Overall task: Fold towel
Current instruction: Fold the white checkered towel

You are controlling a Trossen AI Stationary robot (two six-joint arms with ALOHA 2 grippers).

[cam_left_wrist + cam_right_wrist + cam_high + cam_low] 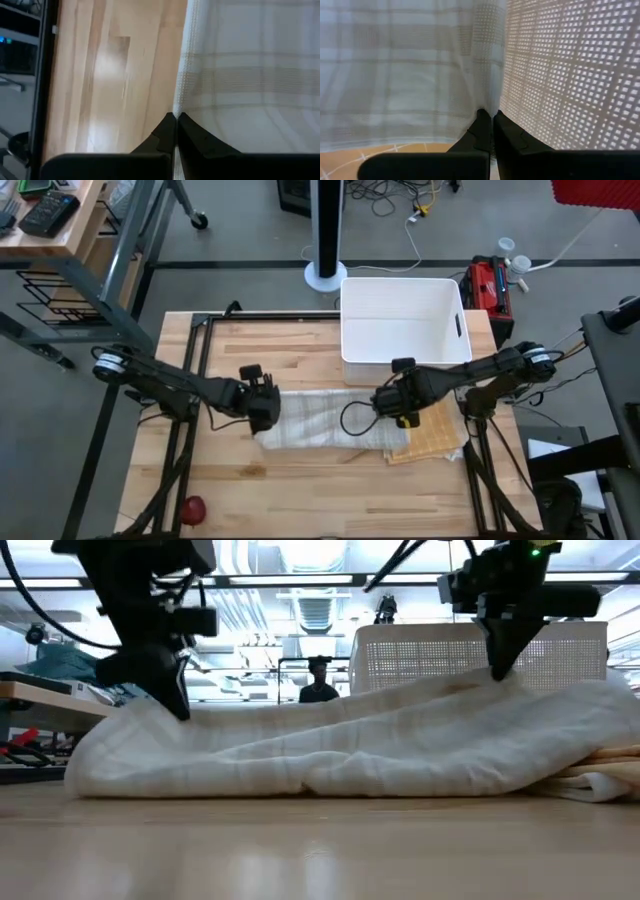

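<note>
Between the two grippers: towel (325, 422), white with faint grey check, held up in a long rumpled band across the table (300, 490).

Left gripper (264, 418): at the towel's left end, tips down on the cloth. Fingers (165, 131) pressed together, pinching the towel's hem; bare wood just beside them on the outer side.

Right gripper (392, 402): at the towel's right end, tips down on the cloth. Fingers (482, 127) pressed together, clamped on a fold of towel edge. Low view shows the cloth held well above the table at each pinch point and its upper edge stretched between them, only its lower part on the table.

Beneath the right gripper's end: yellow cloth (435, 435), lying flat, partly covered by the towel, its corner jutting out toward the table's right edge.

Beyond the right gripper: white bin (402, 325), standing on the table just behind the towel.

Near the table's front edge, well apart from the left gripper: red ball (192, 508).
</note>
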